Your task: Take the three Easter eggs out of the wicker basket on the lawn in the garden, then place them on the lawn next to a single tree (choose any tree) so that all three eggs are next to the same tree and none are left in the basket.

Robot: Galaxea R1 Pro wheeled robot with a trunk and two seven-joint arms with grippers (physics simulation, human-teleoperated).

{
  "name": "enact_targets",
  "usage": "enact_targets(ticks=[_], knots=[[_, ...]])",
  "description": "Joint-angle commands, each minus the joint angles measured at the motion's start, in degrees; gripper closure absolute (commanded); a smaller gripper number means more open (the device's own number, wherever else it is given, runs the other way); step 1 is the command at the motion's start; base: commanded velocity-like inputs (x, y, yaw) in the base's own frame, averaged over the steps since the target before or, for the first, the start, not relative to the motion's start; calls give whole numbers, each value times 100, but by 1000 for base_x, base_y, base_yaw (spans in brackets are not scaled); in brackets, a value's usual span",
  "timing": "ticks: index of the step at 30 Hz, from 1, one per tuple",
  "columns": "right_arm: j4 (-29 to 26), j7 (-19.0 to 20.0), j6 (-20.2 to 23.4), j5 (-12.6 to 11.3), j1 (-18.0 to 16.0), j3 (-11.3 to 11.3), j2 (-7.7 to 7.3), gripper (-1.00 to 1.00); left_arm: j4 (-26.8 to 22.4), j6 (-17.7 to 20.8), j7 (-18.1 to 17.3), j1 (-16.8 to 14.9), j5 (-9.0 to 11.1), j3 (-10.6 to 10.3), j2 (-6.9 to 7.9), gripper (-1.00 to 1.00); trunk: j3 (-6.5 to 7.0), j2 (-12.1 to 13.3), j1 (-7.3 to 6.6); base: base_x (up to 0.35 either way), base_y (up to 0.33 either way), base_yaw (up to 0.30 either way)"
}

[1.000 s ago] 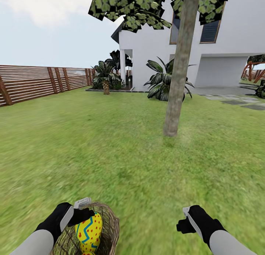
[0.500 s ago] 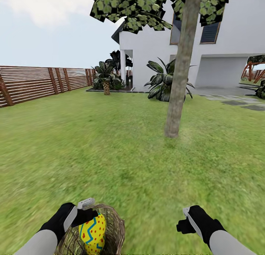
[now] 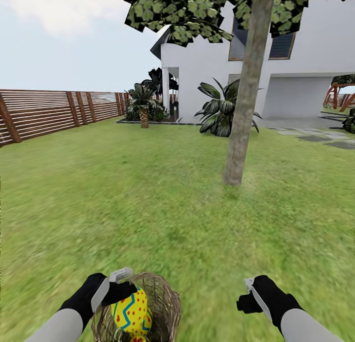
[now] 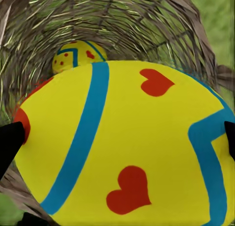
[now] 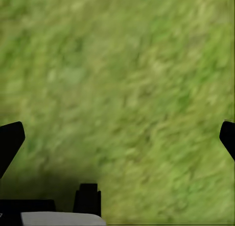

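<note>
The left gripper point(image 3: 120, 289) sits at the rim of the wicker basket point(image 3: 165, 302), its black fingers point(image 4: 10, 143) clamped on either side of a yellow Easter egg point(image 4: 127, 152) with blue bands and red marks, the egg standing partly above the rim. Just beyond the held egg, deeper in the basket, lies a second egg point(image 4: 76, 57). The right gripper point(image 3: 246, 295) hangs well apart from the basket, over bare lawn point(image 5: 122, 79), its fingers spread wide with nothing between them. Well ahead of both grippers, closer to the right one's side, the tree point(image 3: 244, 110) rises from the grass, with the white house point(image 3: 305, 71) behind it and the wooden fence point(image 3: 44, 113) far off beyond the left gripper.
</note>
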Motion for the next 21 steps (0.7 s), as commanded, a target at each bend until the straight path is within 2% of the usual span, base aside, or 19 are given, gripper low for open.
enact_targets(ticks=[1, 6, 21], knots=[[-10, 49, 29, 53, 0, 32, -6, -100, 16, 27, -22, -2, -17, 34, -29, 100, 13, 38, -25, -273, -102, 0], [-10, 49, 29, 53, 2, 32, -6, -100, 30, 22, -22, -2, -12, 34, -45, 100, 102, 239, -135, -226, -88, 0], [-3, 56, 29, 48, 1, 33, -4, -100, 32, 13, -20, -2, 15, 48, -101, 100, 372, 840, -464, -4, -1, 0]])
